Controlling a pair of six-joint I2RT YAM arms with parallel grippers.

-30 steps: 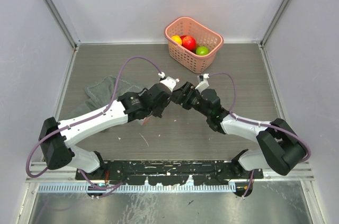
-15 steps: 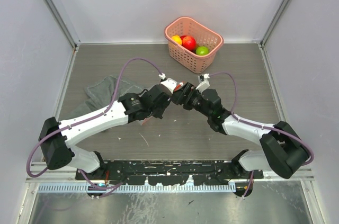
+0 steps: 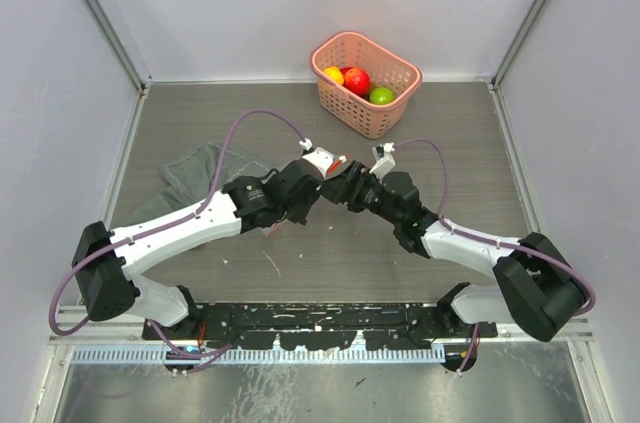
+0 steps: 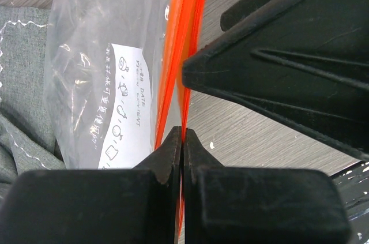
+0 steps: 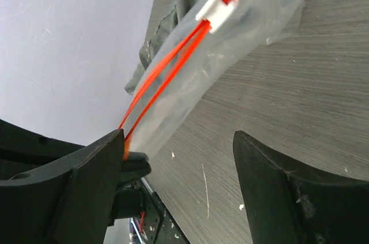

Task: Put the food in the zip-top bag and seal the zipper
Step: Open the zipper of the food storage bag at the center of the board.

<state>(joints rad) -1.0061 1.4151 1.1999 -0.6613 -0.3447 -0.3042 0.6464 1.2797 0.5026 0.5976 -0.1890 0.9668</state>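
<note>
the zip-top bag [image 4: 98,82] is being held at mid-table, between the two wrists, hanging in the air beside the grey cloth [image 4: 23,82]. no food is being seen inside it. its zipper [image 4: 181,36] is being pinched by the left gripper [image 4: 182,140], whose fingers are being pressed together on the orange strip. the white slider [image 5: 218,6] is being shown at the strip's far end, and the two orange tracks are being seen slightly parted.

the right gripper [image 5: 179,140] is being held with fingers spread wide, one finger just beside the strip near the left pinch, nothing gripped. judged from this, the mouth is being readied for opening. for that to be done well, only one track should be taken by the right fingers, close to the left pinch, and the pull kept gentle so the film is not being torn.

counted: one bag, one zipper, one slider, one cloth, one pink basket [image 3: 385,118], and three fruits in view in it: red [image 3: 356,80], yellow [image 3: 333,74], green [image 3: 381,95].
</note>
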